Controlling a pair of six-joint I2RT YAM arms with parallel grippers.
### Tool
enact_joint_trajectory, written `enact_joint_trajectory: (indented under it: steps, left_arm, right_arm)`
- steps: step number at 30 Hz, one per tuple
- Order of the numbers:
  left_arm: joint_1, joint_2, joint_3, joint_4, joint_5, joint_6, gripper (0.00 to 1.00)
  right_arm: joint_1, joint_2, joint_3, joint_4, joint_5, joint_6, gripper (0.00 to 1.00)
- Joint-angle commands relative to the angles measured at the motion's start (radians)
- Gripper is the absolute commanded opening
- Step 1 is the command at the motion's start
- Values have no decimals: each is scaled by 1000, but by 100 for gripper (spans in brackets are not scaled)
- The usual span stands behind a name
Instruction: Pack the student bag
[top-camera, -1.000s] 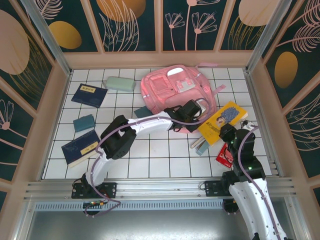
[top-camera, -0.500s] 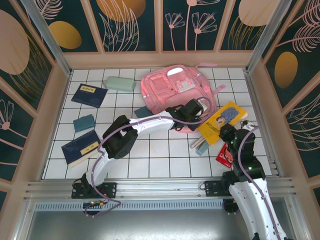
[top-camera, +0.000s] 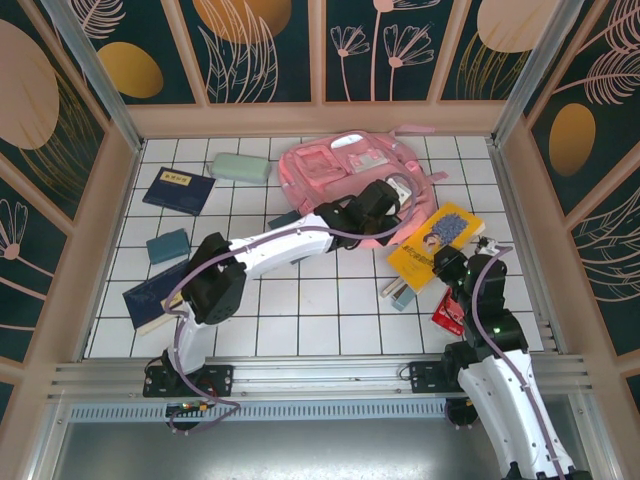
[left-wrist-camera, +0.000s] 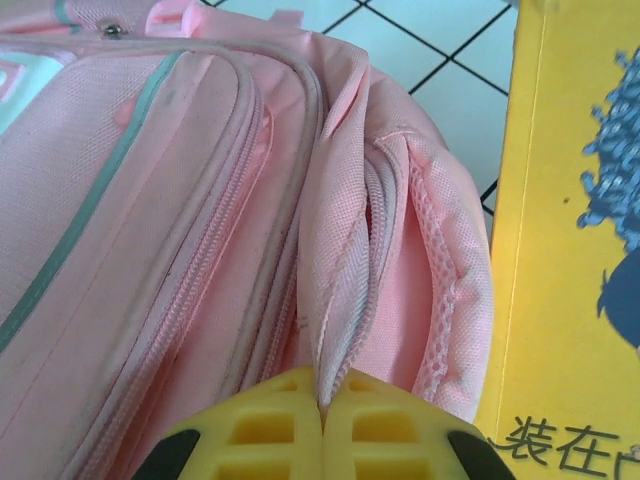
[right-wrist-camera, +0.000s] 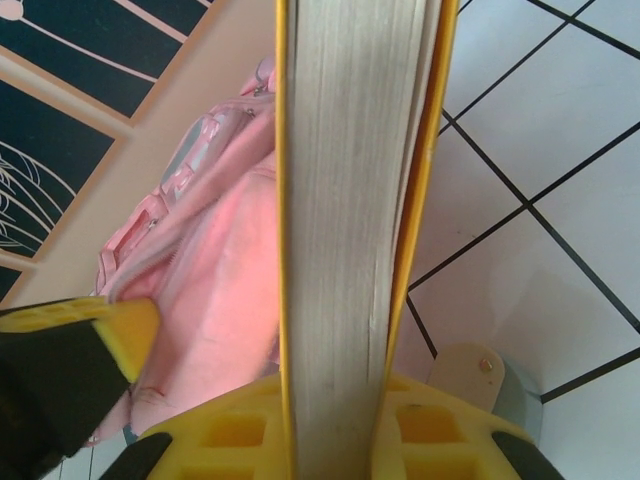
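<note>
Counting from your end of the white tiled surface (top-camera: 300, 300):

- One red packet (top-camera: 448, 312), partly hidden behind the right arm.
- Your right gripper (top-camera: 447, 262) is clamped on the near edge of the one yellow book (top-camera: 440, 235). In the wrist view, the gripper (right-wrist-camera: 340, 425) has the book's pages (right-wrist-camera: 350, 200) edge-on between the pads.
- A few small pale bits (top-camera: 400, 294) poke out from under that book. They're too small to tell what they are.
- Two dark blue books. The near one (top-camera: 150, 295) is half covered by the left arm's elbow. The far one (top-camera: 178, 190) is in plain view.
- One teal block (top-camera: 168, 245), plus a second teal thing (top-camera: 284, 219) mostly hidden under the left arm.
- One pink backpack (top-camera: 335, 165) at the far middle, just beside the yellow book.
- Your left gripper (top-camera: 395, 192) is on the backpack's right side. The wrist view shows the gripper (left-wrist-camera: 322, 425) pinched tight on a fold of the bag's fabric (left-wrist-camera: 200, 200), with the book's cover (left-wrist-camera: 570, 250) cut off at the right.
- One mint-green case (top-camera: 240, 167) left of the bag.

Compared with a second ago, the left elbow has swung left over the near blue book. The bag's right side has also been lifted.
</note>
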Motion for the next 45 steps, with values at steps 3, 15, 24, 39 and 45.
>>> enact_joint_trajectory:
  steps: [3,15,24,39,45]
  left_arm:
    - [-2,15,9,1,86,19,0]
    - [-2,149,24,-14,98,20,13]
    - [1,164,31,-11,-6,10,44]
    - [37,62,-57,77,-128,-48,41]
    - [41,52,-68,86,-119,-52,45]
  right_arm:
    - [-6,-10,7,108,-21,5,0]
    - [-6,-13,7,94,-18,4,0]
    - [-6,-12,4,96,-20,4,0]
    - [-6,-12,0,94,-17,3,0]
    - [-6,-13,-3,98,-19,5,0]
